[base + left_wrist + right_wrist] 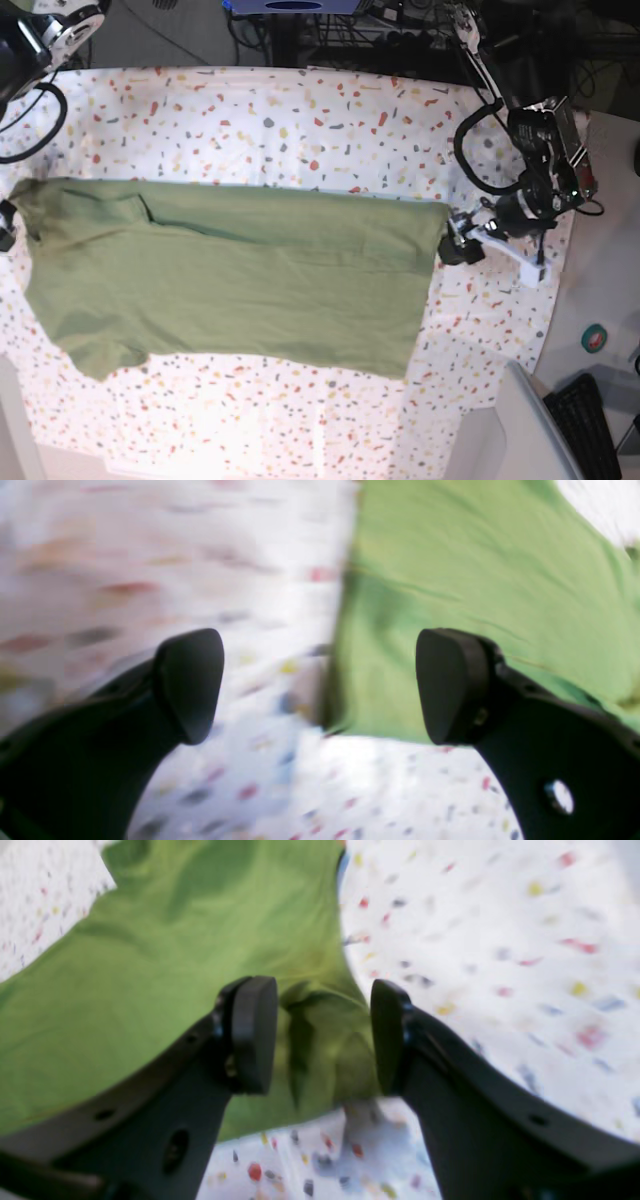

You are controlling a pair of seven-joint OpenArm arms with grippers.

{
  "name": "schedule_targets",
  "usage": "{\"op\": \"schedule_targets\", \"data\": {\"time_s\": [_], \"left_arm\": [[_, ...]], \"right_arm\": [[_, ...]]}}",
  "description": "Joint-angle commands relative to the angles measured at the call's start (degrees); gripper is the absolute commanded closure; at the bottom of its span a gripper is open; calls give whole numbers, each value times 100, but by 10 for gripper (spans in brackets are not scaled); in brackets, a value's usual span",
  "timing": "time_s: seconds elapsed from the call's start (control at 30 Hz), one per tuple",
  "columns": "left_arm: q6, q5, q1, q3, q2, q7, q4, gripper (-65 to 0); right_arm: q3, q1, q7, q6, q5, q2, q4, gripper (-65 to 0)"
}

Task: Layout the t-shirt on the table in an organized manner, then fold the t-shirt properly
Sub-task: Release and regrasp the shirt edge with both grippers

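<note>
We see t-shirt (230, 275) flat on table (300, 110), long axis left-right across base frame. Left gripper (320, 685) spread at right edge; right gripper (324, 1035) spread, straddling left corner.

Black keyboard (592, 418), teal disc (596, 338)

1. Both wrist views were motion-blurred; the flecks of the surface (150, 580) smeared into streaks.
2. The base view was sharp and evenly lit, with glare washing out its near edge.
3. The t-shirt (230, 270) cast only faint shadows.
</note>
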Motion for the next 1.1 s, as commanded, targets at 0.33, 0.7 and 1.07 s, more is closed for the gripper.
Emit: {"op": "schedule_targets", "data": {"time_s": [0.33, 0.7, 1.07], "left_arm": [[-1185, -103, 1011, -305, 190, -179, 647, -573], [-1185, -85, 1037, -243, 348, -706, 181, -573], [-1185, -76, 1028, -243, 339, -706, 190, -571]], "right_arm": [[87, -777, 138, 63, 136, -977, 772, -300], [1318, -135, 147, 37, 110, -941, -309, -300], [1353, -153, 138, 37, 119, -730, -485, -360]]}}
